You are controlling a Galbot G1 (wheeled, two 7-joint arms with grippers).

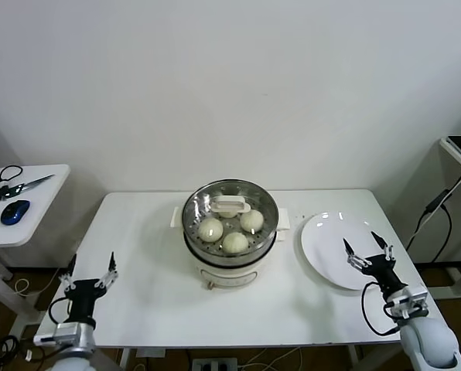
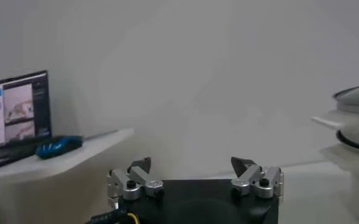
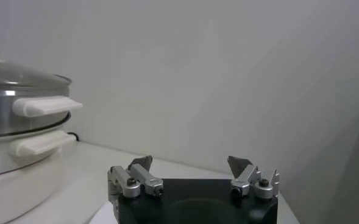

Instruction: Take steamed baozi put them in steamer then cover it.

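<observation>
A: Stainless-steel round steamer (image 1: 197,229) sits mid-table in your head view, clear glass cover (image 1: 229,204) with white handle already on, three cream-white baozi (image 1: 210,228) showing through; a fourth is hard to make out under the handle. Flat white plate (image 1: 331,247) bare.

B: Grippers?

A: Left gripper (image 1: 88,273) at near-left table edge, spread, empty. Right gripper (image 1: 367,250) over the plate, spread, empty.

B: Left wrist view?

A: Left gripper (image 2: 194,171) wide apart; steamer edge (image 2: 356,131) off to one side.

B: Right wrist?

A: Right gripper (image 3: 194,170) spread too; cover rim (image 3: 27,78) seated. Looks finished. Risk: if you swing the right arm inward, you'd clip the side handle (image 3: 45,105) and shift the lid.
</observation>
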